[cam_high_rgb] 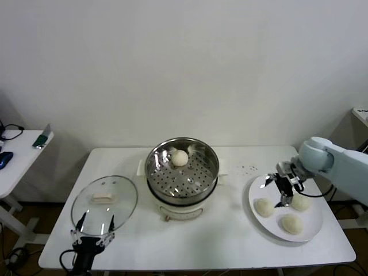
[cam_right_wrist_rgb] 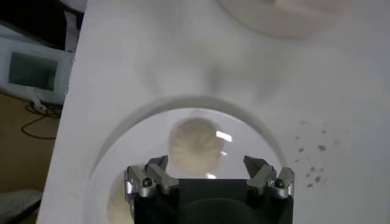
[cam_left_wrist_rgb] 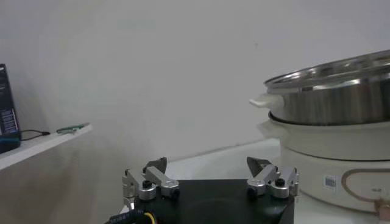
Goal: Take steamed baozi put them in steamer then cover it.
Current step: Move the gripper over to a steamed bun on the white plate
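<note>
Left hand (cam_high_rgb: 92, 225) waited at counter's (cam_high_rgb: 230, 241) near-left edge, fingers spread, empty, glass lid (cam_high_rgb: 104, 203) just beyond it. Three baozi (cam_high_rgb: 291, 223) lay on plate (cam_high_rgb: 257, 217) at right end. Right hand (cam_high_rgb: 283, 190) hovered over them, fingers wide apart, nothing held. Farther back, centre: steamer (cam_high_rgb: 182, 175) uncovered, one baozi (cam_high_rgb: 180, 158) inside at far rim. Best approach judged: centre fingers either side of one bun, descend straight, close gently, avoid squashing dough or nudging neighbours.
</note>
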Motion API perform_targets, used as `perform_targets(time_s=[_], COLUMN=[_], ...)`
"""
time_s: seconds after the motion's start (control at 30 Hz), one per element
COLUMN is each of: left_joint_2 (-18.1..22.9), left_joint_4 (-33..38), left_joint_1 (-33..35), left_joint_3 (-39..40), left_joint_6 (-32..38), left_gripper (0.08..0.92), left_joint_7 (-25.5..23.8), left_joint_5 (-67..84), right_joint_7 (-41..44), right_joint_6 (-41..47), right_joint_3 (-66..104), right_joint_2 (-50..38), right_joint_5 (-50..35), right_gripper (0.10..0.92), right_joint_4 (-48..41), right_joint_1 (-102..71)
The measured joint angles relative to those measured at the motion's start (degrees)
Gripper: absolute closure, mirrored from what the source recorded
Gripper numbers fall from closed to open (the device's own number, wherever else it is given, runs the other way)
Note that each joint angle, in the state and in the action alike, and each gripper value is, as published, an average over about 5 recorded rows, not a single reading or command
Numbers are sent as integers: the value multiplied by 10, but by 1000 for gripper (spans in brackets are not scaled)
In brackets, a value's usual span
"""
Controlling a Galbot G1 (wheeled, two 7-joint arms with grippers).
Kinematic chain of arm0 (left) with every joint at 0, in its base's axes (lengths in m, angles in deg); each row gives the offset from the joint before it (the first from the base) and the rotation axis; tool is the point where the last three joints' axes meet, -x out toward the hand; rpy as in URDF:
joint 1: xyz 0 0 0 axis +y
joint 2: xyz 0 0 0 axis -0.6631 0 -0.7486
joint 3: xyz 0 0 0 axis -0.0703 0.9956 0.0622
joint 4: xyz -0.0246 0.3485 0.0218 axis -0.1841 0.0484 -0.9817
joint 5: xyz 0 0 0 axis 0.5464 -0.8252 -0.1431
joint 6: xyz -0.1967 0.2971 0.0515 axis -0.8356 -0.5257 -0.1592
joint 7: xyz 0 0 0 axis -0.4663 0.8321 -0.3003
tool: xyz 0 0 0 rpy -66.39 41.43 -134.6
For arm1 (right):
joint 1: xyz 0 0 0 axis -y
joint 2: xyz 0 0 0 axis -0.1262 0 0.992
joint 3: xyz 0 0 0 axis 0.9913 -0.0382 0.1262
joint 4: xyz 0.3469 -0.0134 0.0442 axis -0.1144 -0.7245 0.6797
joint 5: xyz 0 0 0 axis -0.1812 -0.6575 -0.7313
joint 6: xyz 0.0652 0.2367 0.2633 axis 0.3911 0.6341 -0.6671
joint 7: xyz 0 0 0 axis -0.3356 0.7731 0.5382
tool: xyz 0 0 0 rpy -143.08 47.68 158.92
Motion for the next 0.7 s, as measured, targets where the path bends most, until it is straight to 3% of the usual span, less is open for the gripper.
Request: perform_targets(time_s=[0.7], left_joint_2=[1], left_joint_4=[-7], left_joint_1=[-4], left_joint_3=[-6], left_joint_6=[-6], left_gripper=[177], left_joint_7=[0], left_joint_5=[-2], right_joint_7=[-12], right_joint_6=[18], right_joint_3=[59], right_joint_2=[76], right_joint_5=[14], right_gripper=[203], right_joint_4=[-90], right_joint_1=[-84])
